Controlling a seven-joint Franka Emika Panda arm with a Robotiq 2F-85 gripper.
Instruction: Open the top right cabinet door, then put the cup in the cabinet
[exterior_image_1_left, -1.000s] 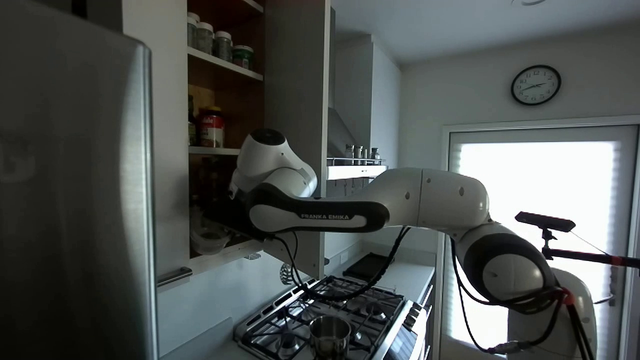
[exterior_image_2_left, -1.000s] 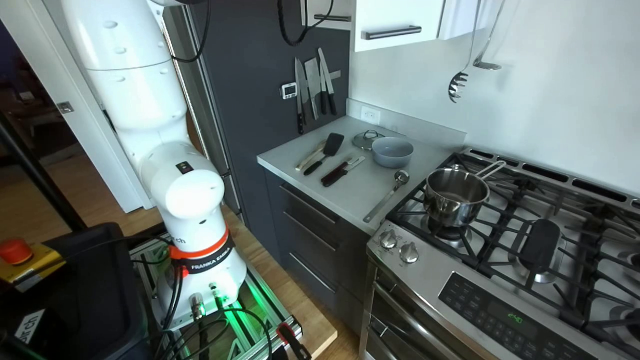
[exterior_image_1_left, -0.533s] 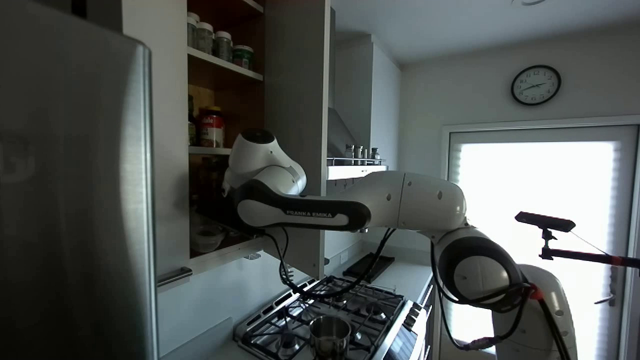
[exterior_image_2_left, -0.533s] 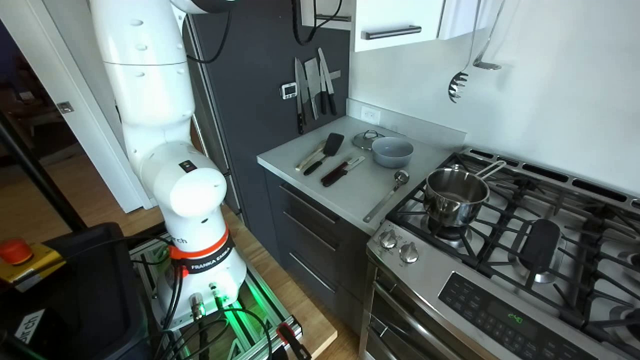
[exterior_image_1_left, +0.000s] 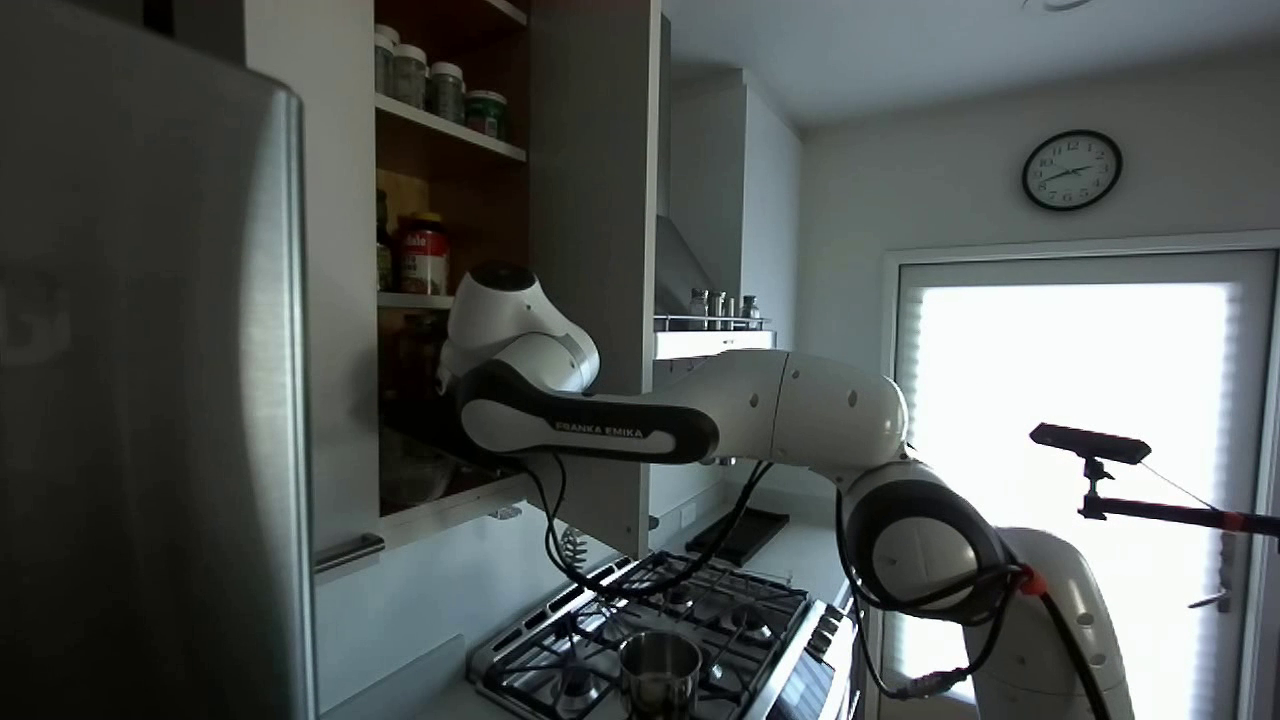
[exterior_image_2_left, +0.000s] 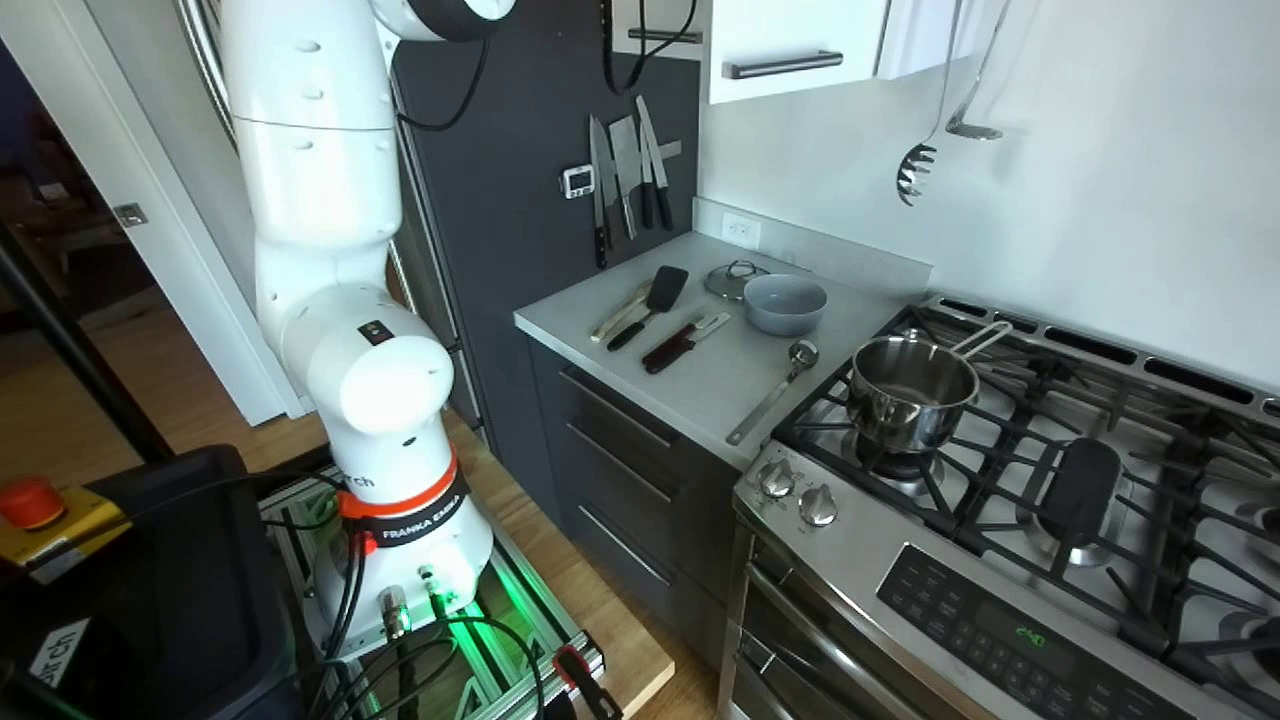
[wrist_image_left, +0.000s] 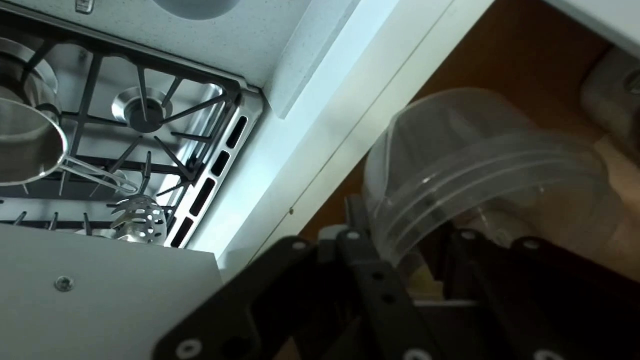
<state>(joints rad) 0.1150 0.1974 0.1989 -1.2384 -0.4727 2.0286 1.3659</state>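
The top right cabinet door stands wide open in an exterior view; a grey panel, its lower corner, shows in the wrist view. The cabinet is open, with its brown inside exposed. The cup, translucent whitish, lies tilted inside the cabinet's lowest compartment in the wrist view. It shows dimly behind the cabinet's lower edge in an exterior view. My gripper is inside that compartment with its fingers apart. One finger touches the cup's side; the other overlaps its mouth. The exact contact is dark.
Jars stand on the upper shelves. The steel fridge is beside the cabinet. Below are the stove with a steel pot, and a counter with a grey bowl and utensils. A hanging arm cable loops above the stove.
The arm has moved left, deeper into the cabinet. In the exterior view, the cup was tilted near the gripper, then appears lower against the compartment floor. The door has not moved.
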